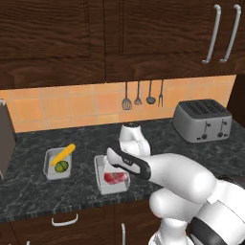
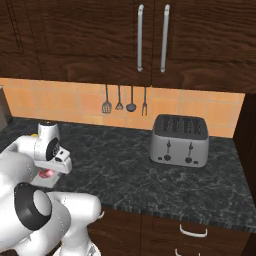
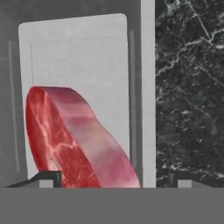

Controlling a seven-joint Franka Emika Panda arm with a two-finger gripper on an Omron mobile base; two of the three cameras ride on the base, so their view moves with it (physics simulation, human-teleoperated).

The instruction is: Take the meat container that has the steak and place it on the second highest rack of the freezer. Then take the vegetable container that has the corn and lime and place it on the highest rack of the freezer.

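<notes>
The steak [image 3: 74, 140] lies in the meat container [image 1: 101, 168], a shallow pale-grey tray on the dark marbled counter [image 1: 28, 191], near the counter's front edge. In the hand view the red slab leans against one side of the tray, its paler pink edge turned up, and the rest of the tray floor is bare. The gripper [image 3: 116, 179] hangs just above this tray with its jaws spread wide: one fingertip [image 3: 46, 179] sits over the tray on the steak's far side, the other over bare counter beyond the tray's rim, so the steak and one tray wall lie between them. Whether the tips touch anything cannot be told.

In the left base view the arm's forearm reaches across the right part of the meat container and hides it. To the left, apart from it, stands the vegetable container [image 1: 49, 168], with the corn [image 1: 63, 154] lying slantwise across its far corner and the lime [image 1: 61, 166] just in front of the cob.

A toaster [image 1: 203, 120] stands well apart to the right, at the back by the tiled wall. Four utensils [image 1: 142, 95] hang on the wall behind the trays. A dark upright block [image 1: 5, 139] stands at the left edge of the counter. Between the trays and the toaster the counter lies open, and dark upper cabinets [image 1: 143, 33] hang overhead.
</notes>
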